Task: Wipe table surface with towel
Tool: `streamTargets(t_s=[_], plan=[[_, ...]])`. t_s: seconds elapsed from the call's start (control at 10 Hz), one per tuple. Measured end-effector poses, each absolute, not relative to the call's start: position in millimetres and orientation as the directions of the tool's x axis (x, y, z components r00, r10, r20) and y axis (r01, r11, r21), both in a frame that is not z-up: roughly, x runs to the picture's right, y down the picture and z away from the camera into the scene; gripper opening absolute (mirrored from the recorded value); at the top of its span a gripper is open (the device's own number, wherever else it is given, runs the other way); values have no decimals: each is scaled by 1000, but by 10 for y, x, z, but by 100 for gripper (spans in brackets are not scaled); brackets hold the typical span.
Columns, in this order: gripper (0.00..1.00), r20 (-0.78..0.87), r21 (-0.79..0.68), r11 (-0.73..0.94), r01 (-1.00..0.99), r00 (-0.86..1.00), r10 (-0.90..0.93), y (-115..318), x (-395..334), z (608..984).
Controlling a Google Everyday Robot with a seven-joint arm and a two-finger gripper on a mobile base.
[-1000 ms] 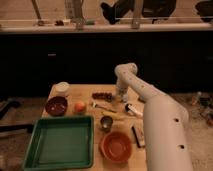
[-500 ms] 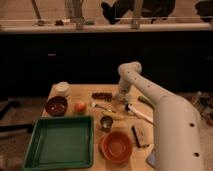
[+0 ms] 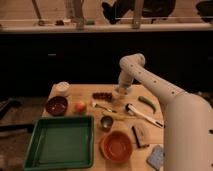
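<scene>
The table surface point(image 3: 120, 112) is a light tan wooden top that carries everything here. My gripper point(image 3: 121, 93) hangs straight down from the white arm point(image 3: 150, 80) over the back middle of the table, right of a dark brown item point(image 3: 101, 95). A pale grey-blue flat piece point(image 3: 155, 158), which looks like the towel, lies at the front right corner, far from the gripper. The arm's thick body partly hides it.
A green tray point(image 3: 30, 150) fills the front left, with an orange bowl point(image 3: 117, 146) to its right. Also on the table: a dark red bowl point(image 3: 56, 105), white cup point(image 3: 62, 88), orange fruit point(image 3: 80, 106), metal cup point(image 3: 106, 122), green vegetable point(image 3: 147, 103), white-handled utensil point(image 3: 142, 114) and brush point(image 3: 139, 136).
The arm's thick body has swung to the right, uncovering more of the table's right side. The gripper has risen over about the same spot at the back middle.
</scene>
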State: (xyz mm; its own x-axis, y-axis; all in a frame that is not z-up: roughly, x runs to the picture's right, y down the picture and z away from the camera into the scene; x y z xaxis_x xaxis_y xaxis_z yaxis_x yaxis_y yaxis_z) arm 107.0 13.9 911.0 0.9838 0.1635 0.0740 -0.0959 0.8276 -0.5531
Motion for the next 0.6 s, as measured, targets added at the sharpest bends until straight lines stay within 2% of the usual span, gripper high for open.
streamTargets(t_s=[0.6], plan=[[0,6,-589,803,-91,993,117,524,1073,9645]])
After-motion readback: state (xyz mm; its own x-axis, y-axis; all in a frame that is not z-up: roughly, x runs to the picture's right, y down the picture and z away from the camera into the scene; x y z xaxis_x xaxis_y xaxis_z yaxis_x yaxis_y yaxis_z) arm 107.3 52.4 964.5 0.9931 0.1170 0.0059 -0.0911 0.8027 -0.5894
